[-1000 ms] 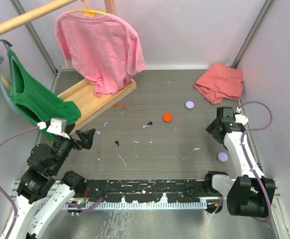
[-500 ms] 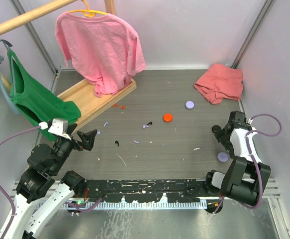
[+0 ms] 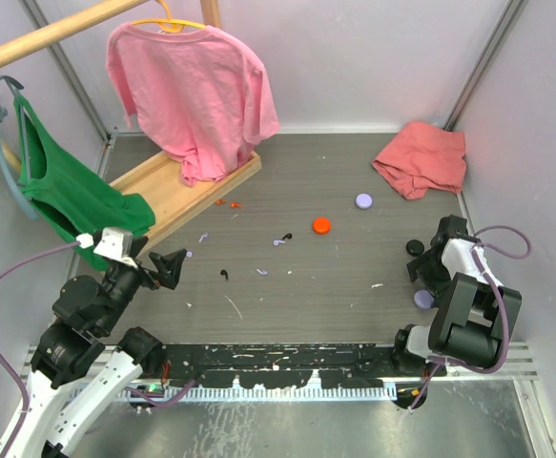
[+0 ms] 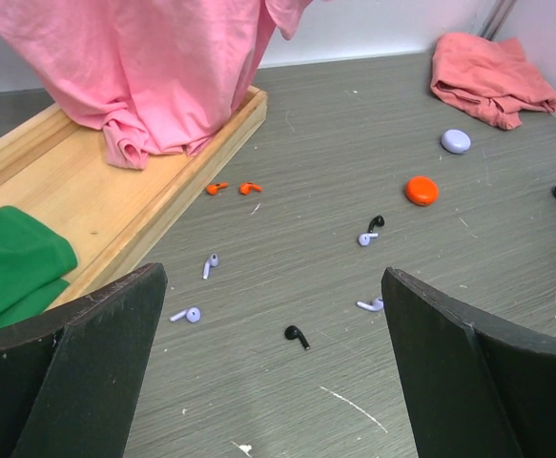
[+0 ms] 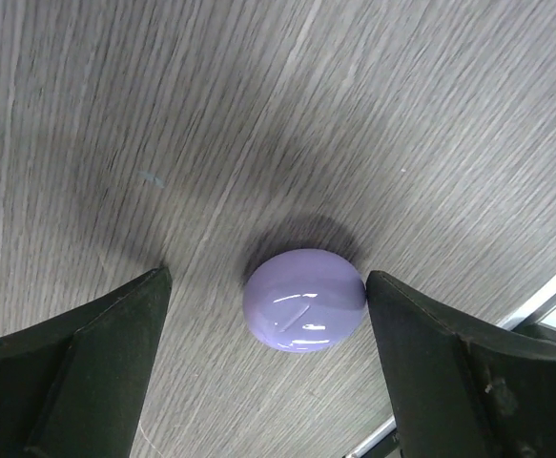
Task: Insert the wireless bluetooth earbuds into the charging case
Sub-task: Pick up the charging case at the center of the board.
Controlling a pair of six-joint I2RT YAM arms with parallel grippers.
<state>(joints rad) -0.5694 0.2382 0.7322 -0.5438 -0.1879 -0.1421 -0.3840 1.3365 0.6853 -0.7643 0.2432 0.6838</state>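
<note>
A closed lilac charging case (image 5: 304,300) lies on the grey table (image 5: 115,114) at the near right, also in the top view (image 3: 421,300). My right gripper (image 5: 268,286) points down over it, open. The case sits between the jaws, against the right finger (image 5: 430,353) with a gap on the left. Wireless bluetooth earbuds lie scattered mid-table: an orange pair (image 4: 233,188), lilac ones (image 4: 208,265) (image 4: 188,314) (image 4: 371,305), and two black ones (image 4: 297,335). My left gripper (image 4: 273,315) hovers open and empty, above and short of the nearer black one.
An orange case (image 3: 321,225), a second lilac case (image 3: 363,201) and a black case (image 3: 416,248) lie on the table. A wooden tray (image 3: 163,186) with a hanging pink shirt (image 3: 196,91) and a green shirt (image 3: 68,191) fills the left. Pink cloth (image 3: 422,157) lies at the back right.
My right arm has pulled back toward the near right and dropped over the lilac case, and its jaws have begun to narrow. The left arm has not moved.
</note>
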